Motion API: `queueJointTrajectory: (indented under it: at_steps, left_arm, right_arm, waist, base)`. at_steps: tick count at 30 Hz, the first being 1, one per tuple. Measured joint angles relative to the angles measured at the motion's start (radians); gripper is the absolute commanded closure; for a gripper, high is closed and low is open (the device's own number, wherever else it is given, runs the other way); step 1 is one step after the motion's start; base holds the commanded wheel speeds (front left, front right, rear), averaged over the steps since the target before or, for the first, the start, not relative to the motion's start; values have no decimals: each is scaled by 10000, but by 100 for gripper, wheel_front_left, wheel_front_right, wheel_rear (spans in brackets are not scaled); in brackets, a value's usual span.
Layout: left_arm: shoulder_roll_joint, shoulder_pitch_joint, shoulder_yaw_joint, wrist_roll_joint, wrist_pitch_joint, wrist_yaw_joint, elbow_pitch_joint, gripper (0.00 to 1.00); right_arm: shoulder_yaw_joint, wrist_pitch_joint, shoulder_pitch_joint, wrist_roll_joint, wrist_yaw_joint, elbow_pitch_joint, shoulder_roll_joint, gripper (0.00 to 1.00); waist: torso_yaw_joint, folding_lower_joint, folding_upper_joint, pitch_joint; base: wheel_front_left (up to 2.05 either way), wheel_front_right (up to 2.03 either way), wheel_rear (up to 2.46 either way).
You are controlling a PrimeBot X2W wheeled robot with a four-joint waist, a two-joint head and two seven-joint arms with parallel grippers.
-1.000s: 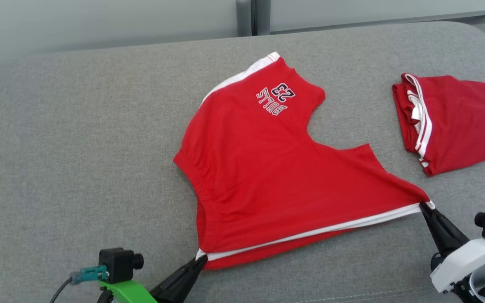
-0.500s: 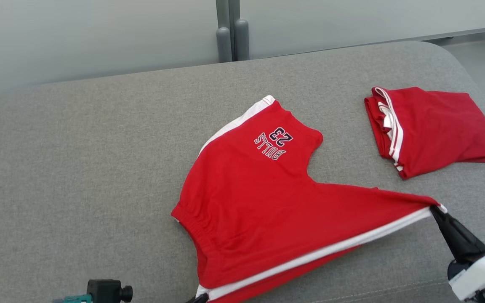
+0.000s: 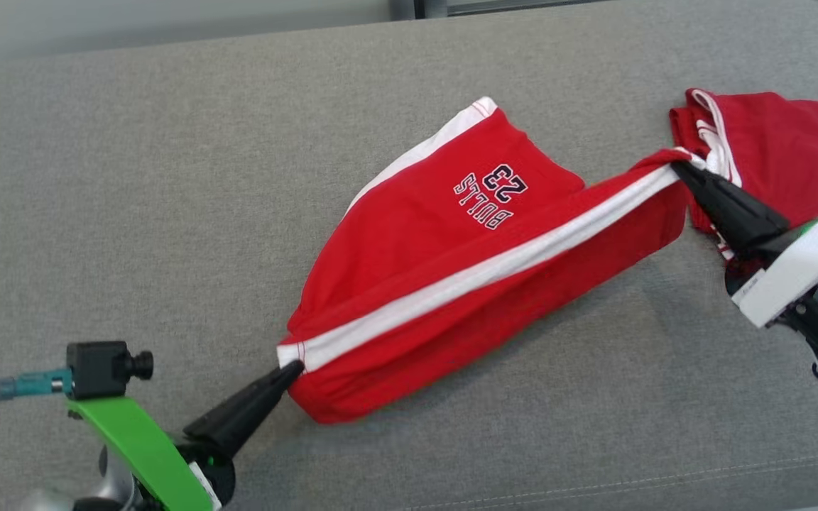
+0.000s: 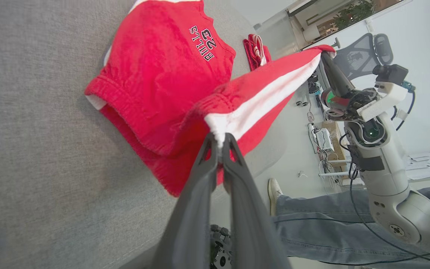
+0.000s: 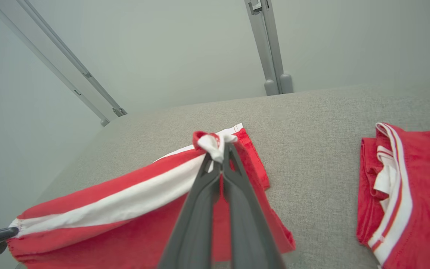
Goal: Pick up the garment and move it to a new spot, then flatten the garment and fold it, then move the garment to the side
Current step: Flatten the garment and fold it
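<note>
The garment (image 3: 451, 234) is a pair of red shorts with a white side stripe and "BULLS 23" print, lying on the grey cushion (image 3: 132, 177). My left gripper (image 3: 294, 369) is shut on the waistband corner at the stripe's near end. My right gripper (image 3: 677, 167) is shut on the leg-hem corner at the stripe's far end. Between them the striped edge hangs taut above the cushion, over the printed half. The left wrist view shows my left gripper (image 4: 219, 140) pinching white cloth of the garment (image 4: 155, 74). The right wrist view shows my right gripper (image 5: 222, 149) pinching a bunched corner of the garment (image 5: 125, 209).
A second red garment (image 3: 785, 142) lies folded at the right, just behind my right gripper. Grey wall posts (image 5: 271, 48) stand beyond the cushion's far edge. A person's leg in jeans (image 4: 319, 220) and a shoe (image 4: 274, 190) are beside the cushion.
Both grippers have raised the striped near edge and carried it away from me, over the rest of the shorts. The head camera has also shifted.
</note>
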Motion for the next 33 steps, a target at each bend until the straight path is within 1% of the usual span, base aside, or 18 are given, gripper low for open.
queueJointTrajectory:
  at_steps: [4, 6, 10, 14, 15, 19, 23, 28, 33]
  left_arm:
    - [-2, -958, 217, -25, 280, 332, -6, 100]
    - [-21, -1410, 148, -25, 554, 387, -31, 100]
    - [-295, -2112, 33, -328, 828, 552, 71, 100]
    - [-669, -2822, -21, -412, 1003, 708, 347, 100]
    - [-832, -3137, -13, -479, 1016, 761, 523, 100]
    - [-1193, -3677, 71, -631, 1051, 848, 834, 100]
    - [-1335, -4148, 182, -633, 1080, 849, 1007, 100]
    - [-1611, -4664, 167, -640, 1078, 844, 1517, 100]
    - [-1778, -4970, 65, -639, 1078, 706, 1994, 100]
  right_arm:
    - [38, 800, -1097, -157, -33, 414, -148, 100]
    - [21, 1127, -1591, -167, -136, 560, -174, 100]
    - [-21, 1735, -2649, -280, -345, 825, -311, 100]
    - [33, 2293, -3502, -535, -495, 1062, -430, 100]
    - [125, 2529, -3859, -700, -554, 1135, -437, 100]
    - [282, 2959, -4526, -836, -575, 1267, -437, 100]
    - [520, 3358, -5120, -941, -564, 1365, -426, 100]
    - [616, 3377, -5720, -1208, -541, 1720, -370, 100]
    - [784, 3377, -6026, -1308, -424, 2111, -267, 100]
  waist:
    - [329, 1, 0, 487]
    - [520, 1, 0, 732]
    - [917, 1, 0, 1246]
    - [1300, 1, 0, 1782]
    - [1481, 1, 0, 2066]
    - [1804, 1, 0, 2654]
    - [2063, 0, 0, 3261]
    - [2295, 1, 0, 3968]
    - [2466, 1, 0, 4461]
  base:
    - [0, 0, 0]
    - [0, 0, 0]
    - [0, 0, 0]
    - [0, 0, 0]
    - [0, 0, 0]
    - [0, 0, 0]
    - [0, 0, 0]
    - [0, 0, 0]
    - [0, 0, 0]
